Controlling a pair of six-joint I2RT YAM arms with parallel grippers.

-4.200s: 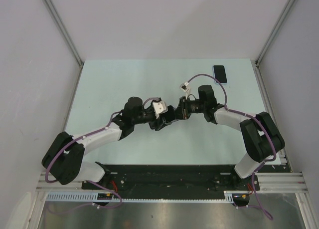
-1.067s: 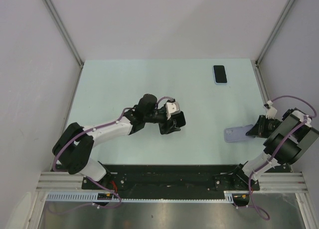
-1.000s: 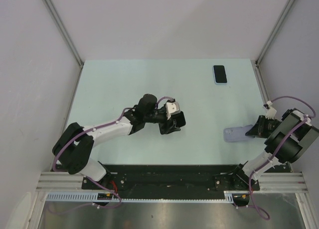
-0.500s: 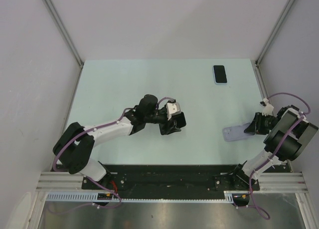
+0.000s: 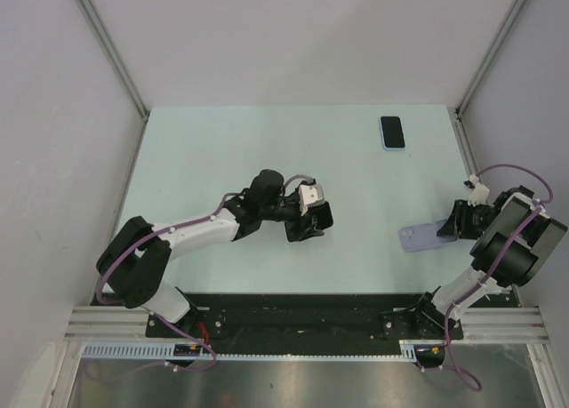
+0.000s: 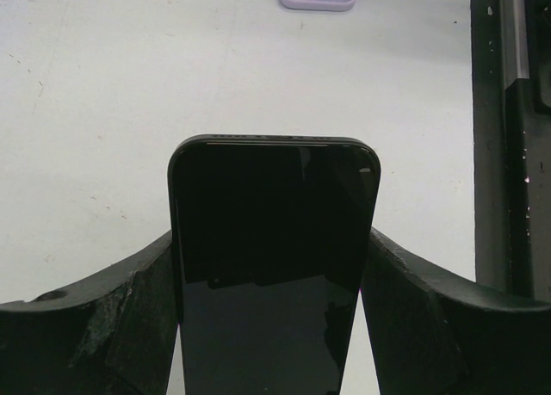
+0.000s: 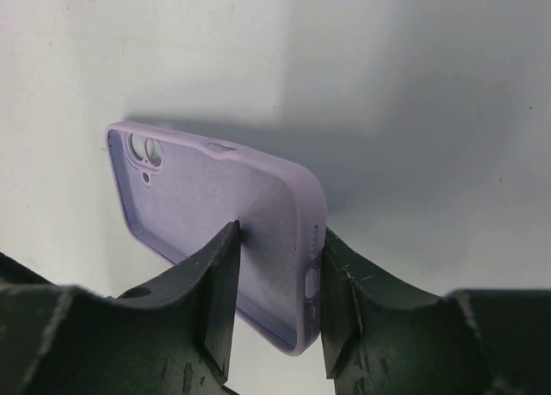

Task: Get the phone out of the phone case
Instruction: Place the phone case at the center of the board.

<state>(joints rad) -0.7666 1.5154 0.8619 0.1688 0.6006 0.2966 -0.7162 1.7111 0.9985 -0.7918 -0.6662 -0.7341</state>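
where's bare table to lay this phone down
Bare: the far left of the table, beyond the left arm, and the strip between the held phone and the purple case. Crowded: the right edge, with that case, the right fingers and a second phone.

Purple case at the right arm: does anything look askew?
Yes. The purple case is empty and looks tilted rather than lying flat; the right fingers straddle one short end wall.
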